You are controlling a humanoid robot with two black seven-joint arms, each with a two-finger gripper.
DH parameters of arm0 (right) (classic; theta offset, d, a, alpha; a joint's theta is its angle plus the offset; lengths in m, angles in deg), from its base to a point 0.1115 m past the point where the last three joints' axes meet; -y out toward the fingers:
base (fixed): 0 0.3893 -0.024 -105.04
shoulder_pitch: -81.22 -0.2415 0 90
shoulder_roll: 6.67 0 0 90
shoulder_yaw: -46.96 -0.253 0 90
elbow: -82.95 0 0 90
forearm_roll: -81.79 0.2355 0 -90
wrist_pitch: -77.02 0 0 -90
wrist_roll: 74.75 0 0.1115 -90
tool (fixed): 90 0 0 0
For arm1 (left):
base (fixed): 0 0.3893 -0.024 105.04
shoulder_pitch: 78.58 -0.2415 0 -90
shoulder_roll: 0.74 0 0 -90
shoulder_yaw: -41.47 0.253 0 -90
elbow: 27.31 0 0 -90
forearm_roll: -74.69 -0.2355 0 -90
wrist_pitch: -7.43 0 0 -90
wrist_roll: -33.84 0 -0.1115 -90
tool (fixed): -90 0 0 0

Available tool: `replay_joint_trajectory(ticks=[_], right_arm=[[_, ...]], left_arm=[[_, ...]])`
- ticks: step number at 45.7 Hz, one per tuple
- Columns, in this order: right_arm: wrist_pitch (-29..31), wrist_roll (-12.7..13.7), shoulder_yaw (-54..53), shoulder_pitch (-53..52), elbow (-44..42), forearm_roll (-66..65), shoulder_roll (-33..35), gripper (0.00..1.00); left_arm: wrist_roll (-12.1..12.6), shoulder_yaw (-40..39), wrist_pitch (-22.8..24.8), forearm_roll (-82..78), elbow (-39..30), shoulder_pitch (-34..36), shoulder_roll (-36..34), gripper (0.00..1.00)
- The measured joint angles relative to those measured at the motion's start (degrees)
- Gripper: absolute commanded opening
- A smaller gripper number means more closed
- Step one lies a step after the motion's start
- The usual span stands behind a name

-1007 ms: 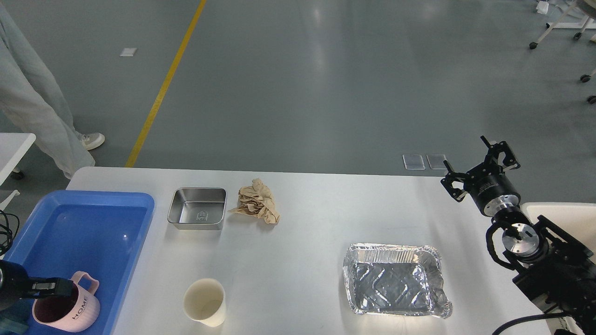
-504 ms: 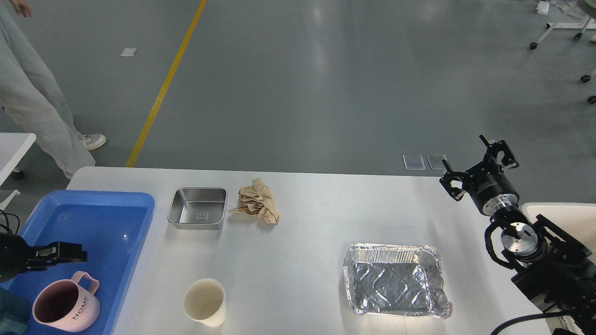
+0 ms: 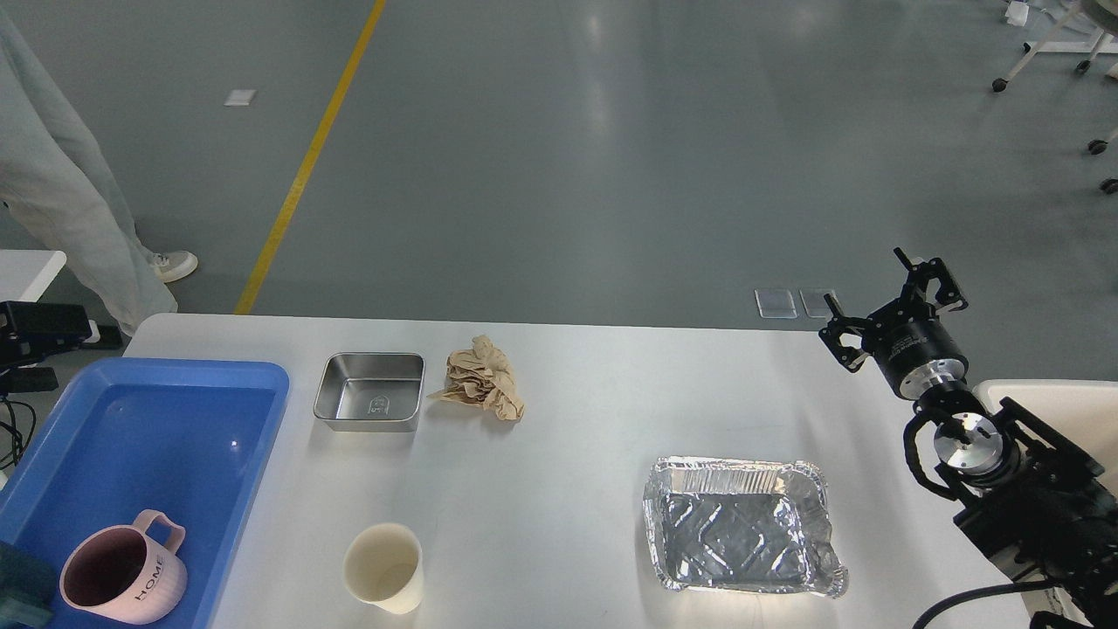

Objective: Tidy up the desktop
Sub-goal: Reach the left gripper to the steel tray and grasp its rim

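The white desktop (image 3: 576,472) carries a blue tray (image 3: 148,419) at the left with a pink "HOME" mug (image 3: 122,568) standing in its near corner. On the desktop are a steel tin (image 3: 370,391), a crumpled brown paper (image 3: 479,377), a paper cup (image 3: 384,566) and a foil tray (image 3: 741,524). My left gripper (image 3: 35,349) is at the left edge beyond the blue tray's far corner, its two dark fingers apart and empty. My right gripper (image 3: 886,306) hovers over the desktop's far right corner, open and empty.
A person's legs (image 3: 61,175) stand on the floor at the far left. A small white table (image 3: 26,269) is at the left edge. A white surface (image 3: 1061,406) lies behind my right arm. Chair wheels (image 3: 1096,147) show at the top right.
My left gripper let go of the pink mug, rose and swung away to the far left edge. The mug stays in the blue tray. My right gripper drifted slightly up.
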State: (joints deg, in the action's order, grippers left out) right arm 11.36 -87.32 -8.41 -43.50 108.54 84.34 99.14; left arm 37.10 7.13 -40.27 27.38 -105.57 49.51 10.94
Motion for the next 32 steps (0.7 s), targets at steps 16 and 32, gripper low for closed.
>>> replay_joint_trajectory(ticks=[16, 32], right_arm=[[-0.1, 0.0, 0.1, -0.4, -0.1, 0.0, -0.6, 1.00], [-0.1, 0.0, 0.1, -0.3, -0.3, 0.0, -0.9, 1.00]], left_arm=[[0.0, -6.8, 7.8, 7.9, -1.5, 0.2, -11.8, 0.91], [0.0, -10.1, 12.6, 14.8, -1.5, 5.2, -21.7, 0.91]])
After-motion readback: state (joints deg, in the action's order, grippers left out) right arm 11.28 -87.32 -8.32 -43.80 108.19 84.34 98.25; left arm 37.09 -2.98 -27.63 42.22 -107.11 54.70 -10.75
